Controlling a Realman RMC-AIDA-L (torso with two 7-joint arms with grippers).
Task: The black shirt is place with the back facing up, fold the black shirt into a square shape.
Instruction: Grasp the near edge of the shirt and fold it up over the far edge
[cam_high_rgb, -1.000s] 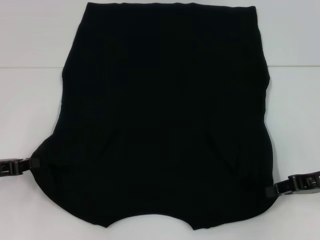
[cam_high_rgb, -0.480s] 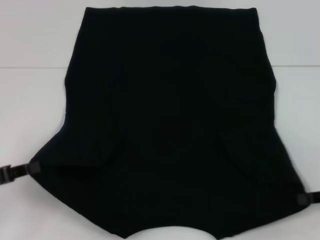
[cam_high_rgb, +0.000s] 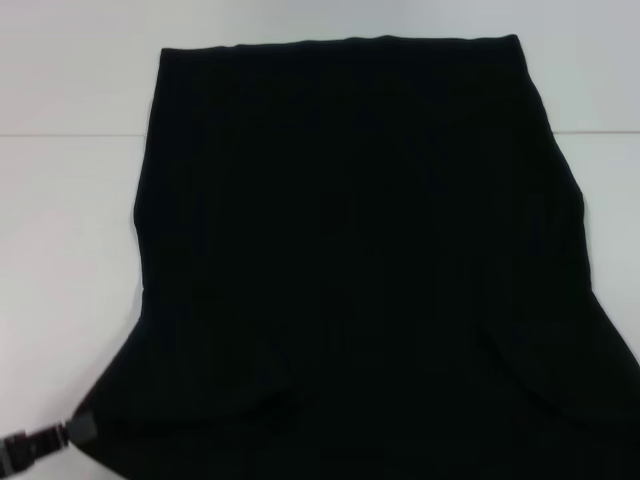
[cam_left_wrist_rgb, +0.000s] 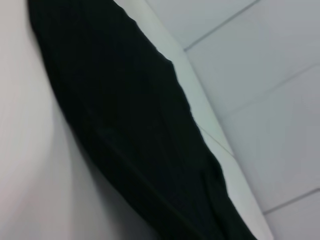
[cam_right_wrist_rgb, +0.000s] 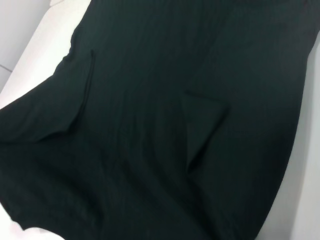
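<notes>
While the black shirt spreads over most of the white table, its near end lifted and stretched for a fold, the left gripper is clamped on its near-left corner, nothing blocks the way, and the right gripper is out of sight

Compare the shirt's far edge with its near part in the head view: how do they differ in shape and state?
The shirt's far edge runs straight and flat on the table; the near part flares wider. The far edge shows no folds; the near part has soft creases. No gripper is at the far edge; the left gripper is at the near left corner. Both are plain black.
</notes>
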